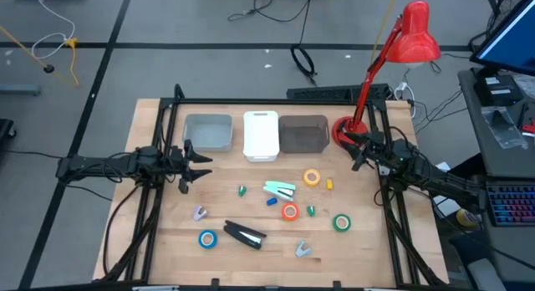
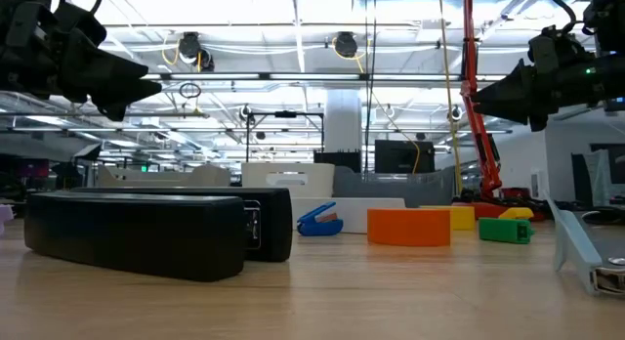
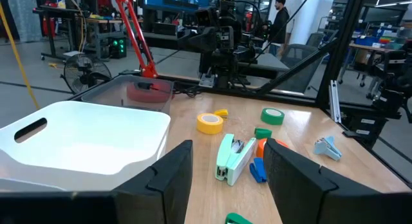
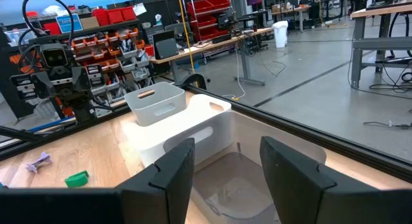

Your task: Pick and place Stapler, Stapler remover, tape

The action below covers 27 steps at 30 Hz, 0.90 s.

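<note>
A black stapler [image 1: 244, 234] and a mint-green stapler [image 1: 280, 189] lie on the wooden table. The tape rolls lie flat: yellow [image 1: 312, 177], orange-red [image 1: 290, 211], green [image 1: 341, 222], blue [image 1: 207, 238]. A lavender and a grey-blue staple remover lie at the near left [image 1: 199, 213] and near middle [image 1: 303, 250]. My left gripper [image 1: 194, 170] hovers open at the table's left, above the wood, holding nothing; its wrist view [image 3: 228, 185] looks across the staplers and rolls. My right gripper [image 1: 358, 155] hovers open at the far right beside the dark bin, empty [image 4: 225, 179].
Three bins stand in a row at the far edge: grey [image 1: 207, 132], white [image 1: 261, 135], dark see-through [image 1: 303, 134]. A red desk lamp [image 1: 410, 40] stands at the far right corner. Tiny green, blue and yellow bits lie among the rolls. A person [image 3: 281, 18] stands far behind the table.
</note>
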Each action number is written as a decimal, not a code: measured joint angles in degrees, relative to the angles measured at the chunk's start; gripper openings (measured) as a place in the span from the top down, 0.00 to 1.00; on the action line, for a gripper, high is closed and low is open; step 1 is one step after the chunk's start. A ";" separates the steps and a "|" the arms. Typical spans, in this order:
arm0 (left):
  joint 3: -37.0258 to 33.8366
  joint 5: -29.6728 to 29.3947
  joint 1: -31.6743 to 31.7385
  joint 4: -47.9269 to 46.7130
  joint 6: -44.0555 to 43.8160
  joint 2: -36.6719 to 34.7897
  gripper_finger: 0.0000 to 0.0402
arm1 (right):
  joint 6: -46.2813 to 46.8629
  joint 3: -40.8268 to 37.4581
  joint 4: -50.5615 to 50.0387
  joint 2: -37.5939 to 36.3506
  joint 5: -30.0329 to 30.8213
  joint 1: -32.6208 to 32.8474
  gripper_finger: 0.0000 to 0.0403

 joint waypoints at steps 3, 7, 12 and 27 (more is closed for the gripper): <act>0.01 0.00 0.00 0.00 0.00 0.00 0.53 | 0.01 -0.01 -0.01 -0.02 -0.02 -0.01 0.58; 0.01 -0.01 0.01 0.02 0.00 -0.01 0.53 | 0.02 -0.02 0.00 0.00 -0.02 0.00 0.58; 0.00 0.00 0.02 0.01 -0.01 -0.01 0.53 | 0.02 -0.01 -0.01 -0.02 0.02 0.00 0.58; 0.01 -4.00 0.02 0.19 0.06 0.00 0.53 | 9.80 -0.01 0.26 -0.02 0.01 -0.01 0.58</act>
